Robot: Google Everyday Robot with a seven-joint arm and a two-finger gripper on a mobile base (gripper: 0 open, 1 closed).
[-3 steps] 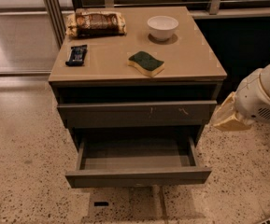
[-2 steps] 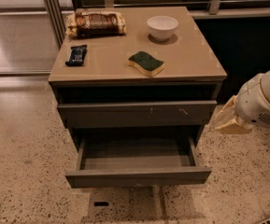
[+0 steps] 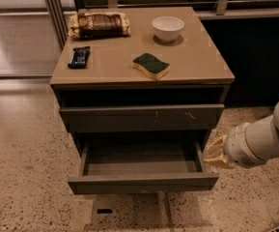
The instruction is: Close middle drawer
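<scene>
Grey-brown middle drawer (image 3: 144, 182): pulled far out of the cabinet (image 3: 204, 62), grey inside showing
Gripper (image 3: 215, 153): low at the open drawer's right side, just beside its front corner; whether it is clenched or released cannot be told
Upper drawer (image 3: 141, 118): scuffed front, dark gap above it
Cabinet top: white bowl (image 3: 168, 28), green sponge (image 3: 151, 65), snack bag (image 3: 99, 24), dark bar (image 3: 79, 57)

Speckled terrazzo floor (image 3: 23, 178), metal railing (image 3: 223, 0) behind, dim warm light.
</scene>
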